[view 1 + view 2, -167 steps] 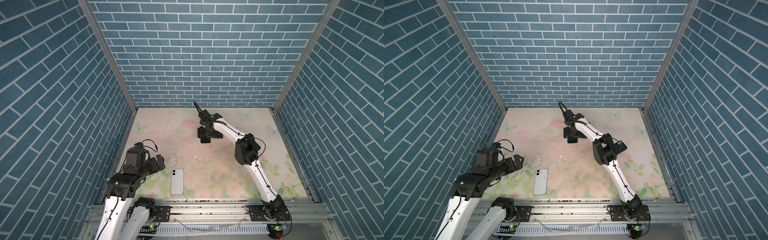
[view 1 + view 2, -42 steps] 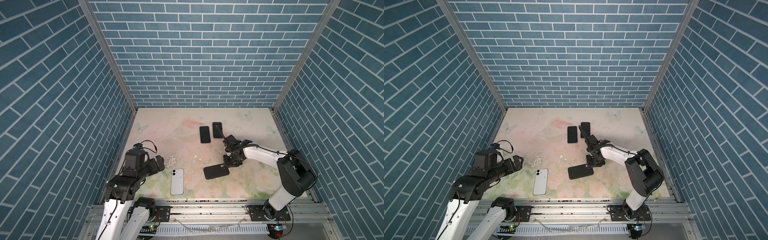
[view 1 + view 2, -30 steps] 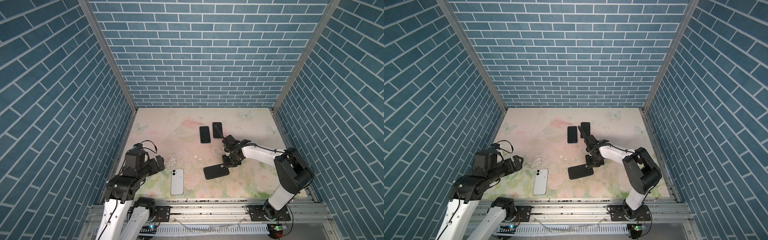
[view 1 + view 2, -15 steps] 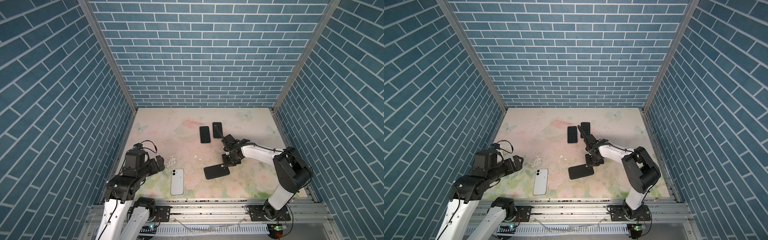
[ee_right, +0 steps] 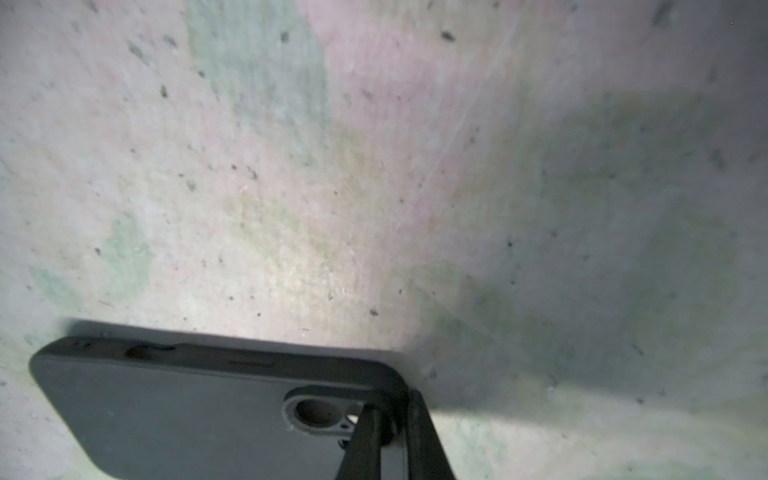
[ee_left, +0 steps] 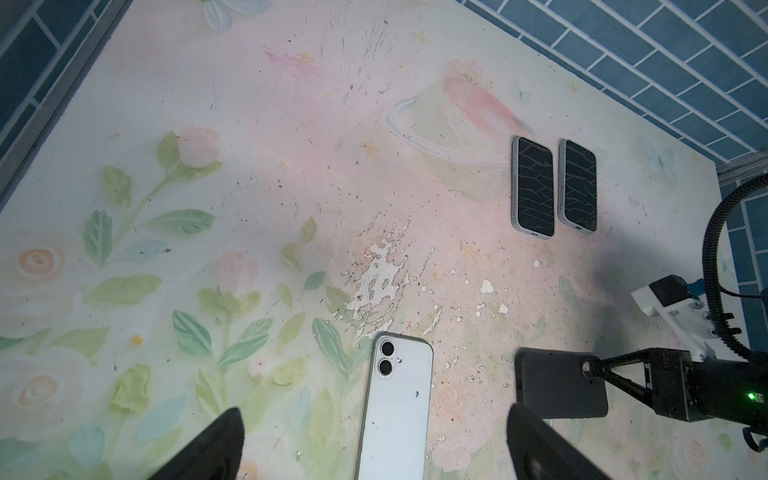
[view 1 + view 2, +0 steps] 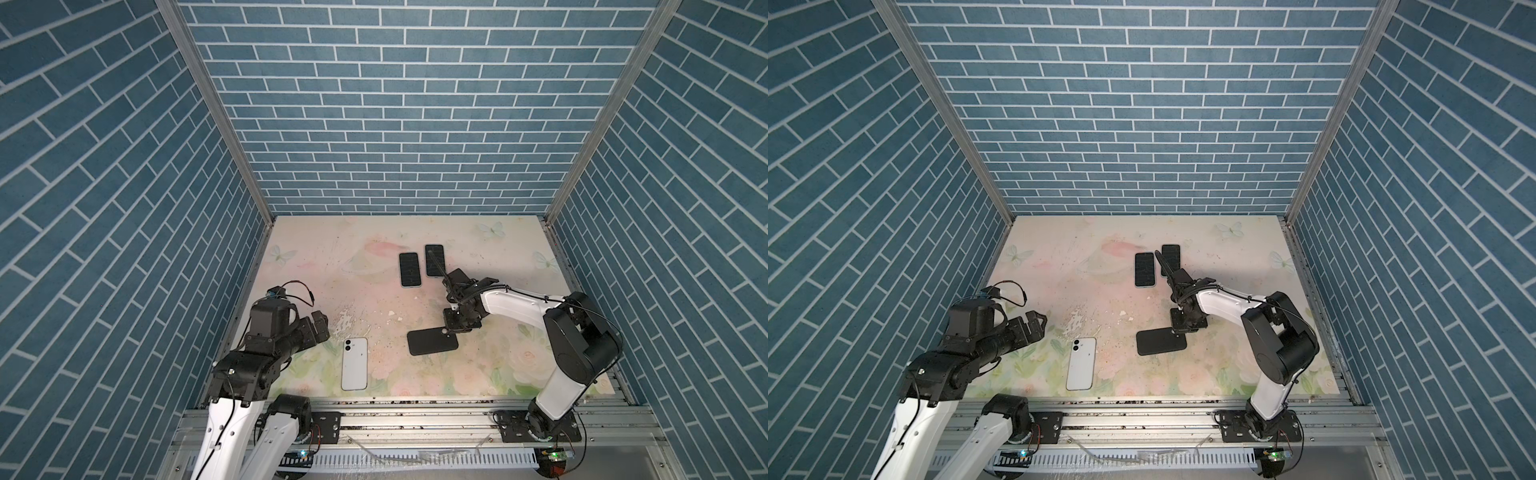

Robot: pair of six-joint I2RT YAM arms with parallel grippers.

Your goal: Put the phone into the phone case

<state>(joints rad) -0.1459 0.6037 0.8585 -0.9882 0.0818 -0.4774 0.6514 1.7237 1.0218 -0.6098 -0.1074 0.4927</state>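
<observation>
Top views, both of them, and the biggest thing out there is the blue brick walls boxing in the floral table. On the right, the right arm stretches in low across the table toward the middle. On the left, the left arm sits folded near the front edge, touching nothing.

Now the white phone: flat on the table, back up, lenses toward the far wall, front and left of centre, near the left gripper. That gripper's jaws are spread wide with nothing between them. The left wrist view shows its dark fingers far apart, the phone seen between them.

To the phone's right, close but apart, lies the black phone case, crosswise, outer face up. Farther back, two dark phones rest side by side, screens up, not touching.

And the small stuff: the right gripper has its jaws pinched tight on the case's end by the camera cutout, one finger at the hole, the other on the outer edge. Whether that end is off the table, can't tell.
</observation>
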